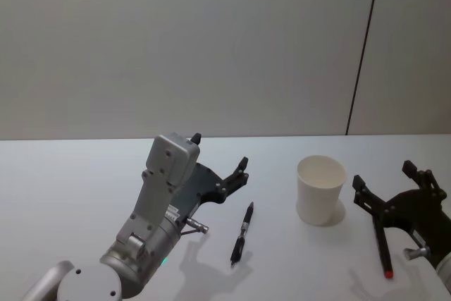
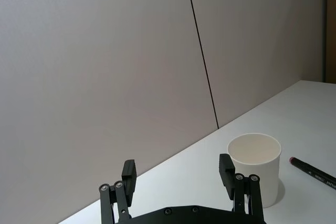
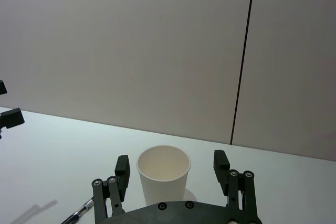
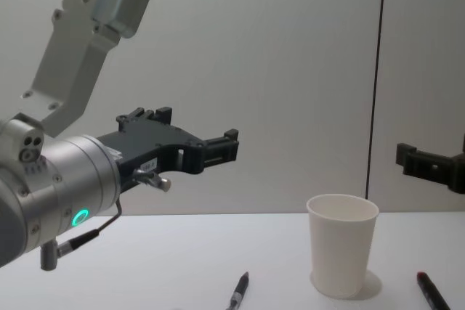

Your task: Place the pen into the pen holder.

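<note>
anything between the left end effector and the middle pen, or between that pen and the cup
Nothing visible. The open left end effector hovers over bare table beside the pen, and only bare table separates the pen from the pen holder. A red-tipped pen lies beyond it, by the right end effector, off that path.

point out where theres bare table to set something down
Widest bare patch: the table left of the left hand. Also free: the strip behind the pen holder, up to the wall. Crowded: under the right hand, where a red-tipped pen lies, and around the black pen.
</note>
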